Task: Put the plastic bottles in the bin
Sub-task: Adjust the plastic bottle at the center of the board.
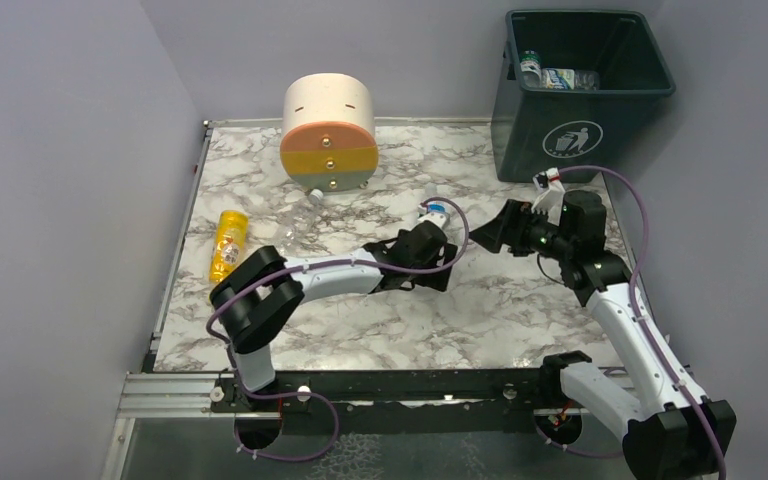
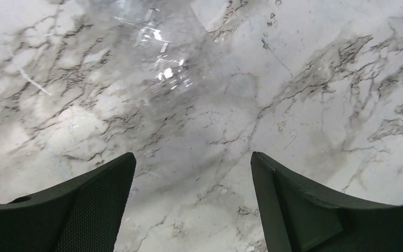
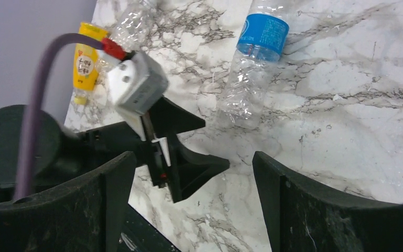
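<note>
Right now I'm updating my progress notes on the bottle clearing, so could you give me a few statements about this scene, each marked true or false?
1. The bin has bottles inside it. True.
2. The yellow bottle stands upright next to the bin. False: it lies on its side near the left edge of the table, far from the bin.
3. The left gripper is open and empty. True.
4. The right gripper is shut on the blue-labelled bottle. False: it is open and empty, and that bottle lies on the table ahead of it.
</note>
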Available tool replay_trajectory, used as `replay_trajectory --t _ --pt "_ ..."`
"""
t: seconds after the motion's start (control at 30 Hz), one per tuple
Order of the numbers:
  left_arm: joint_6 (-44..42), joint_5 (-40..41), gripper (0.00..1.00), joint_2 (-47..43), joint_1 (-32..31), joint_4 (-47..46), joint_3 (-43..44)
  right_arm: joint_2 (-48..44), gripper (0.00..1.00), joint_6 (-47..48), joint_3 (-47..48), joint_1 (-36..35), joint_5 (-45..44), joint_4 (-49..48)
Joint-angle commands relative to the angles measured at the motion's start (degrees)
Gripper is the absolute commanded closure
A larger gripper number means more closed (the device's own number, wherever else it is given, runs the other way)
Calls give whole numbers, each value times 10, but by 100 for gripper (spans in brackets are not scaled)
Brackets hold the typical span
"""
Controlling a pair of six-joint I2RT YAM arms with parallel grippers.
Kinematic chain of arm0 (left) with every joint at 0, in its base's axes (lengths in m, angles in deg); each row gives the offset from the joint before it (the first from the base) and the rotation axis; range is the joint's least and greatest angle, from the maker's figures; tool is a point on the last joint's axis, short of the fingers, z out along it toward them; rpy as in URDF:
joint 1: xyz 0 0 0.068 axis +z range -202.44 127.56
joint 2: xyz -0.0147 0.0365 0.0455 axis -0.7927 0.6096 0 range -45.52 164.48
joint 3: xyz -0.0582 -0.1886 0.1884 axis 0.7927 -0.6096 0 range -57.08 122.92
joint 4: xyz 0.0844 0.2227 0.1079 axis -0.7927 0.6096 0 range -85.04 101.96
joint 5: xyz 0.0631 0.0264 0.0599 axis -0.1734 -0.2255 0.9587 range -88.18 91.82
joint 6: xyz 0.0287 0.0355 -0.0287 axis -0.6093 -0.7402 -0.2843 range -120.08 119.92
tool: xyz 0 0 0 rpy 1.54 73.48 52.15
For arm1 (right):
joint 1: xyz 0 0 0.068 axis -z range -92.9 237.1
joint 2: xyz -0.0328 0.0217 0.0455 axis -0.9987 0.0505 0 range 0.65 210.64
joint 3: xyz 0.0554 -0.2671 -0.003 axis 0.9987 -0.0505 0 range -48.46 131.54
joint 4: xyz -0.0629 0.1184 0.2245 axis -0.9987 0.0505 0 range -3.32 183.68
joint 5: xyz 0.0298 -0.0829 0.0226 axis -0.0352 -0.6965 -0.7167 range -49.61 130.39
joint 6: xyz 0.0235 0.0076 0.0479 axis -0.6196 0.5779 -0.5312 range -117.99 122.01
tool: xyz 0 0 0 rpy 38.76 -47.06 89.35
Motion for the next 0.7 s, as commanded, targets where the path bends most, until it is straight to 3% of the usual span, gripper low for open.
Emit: replay_trajectory --t 0.0,0.23,0.4,0.67 --pt "-3 30 13 -74 3 30 -13 26 15 16 16 -3 -36 6" --pt "-6 71 6 -190 8 55 -69 138 15 32 59 -3 -34 -11" --pt "-6 68 5 -230 58 66 -119 212 15 16 71 -19 -31 -54" --pt "-9 66 1 -270 87 74 -142 305 15 13 108 -80 -119 -44"
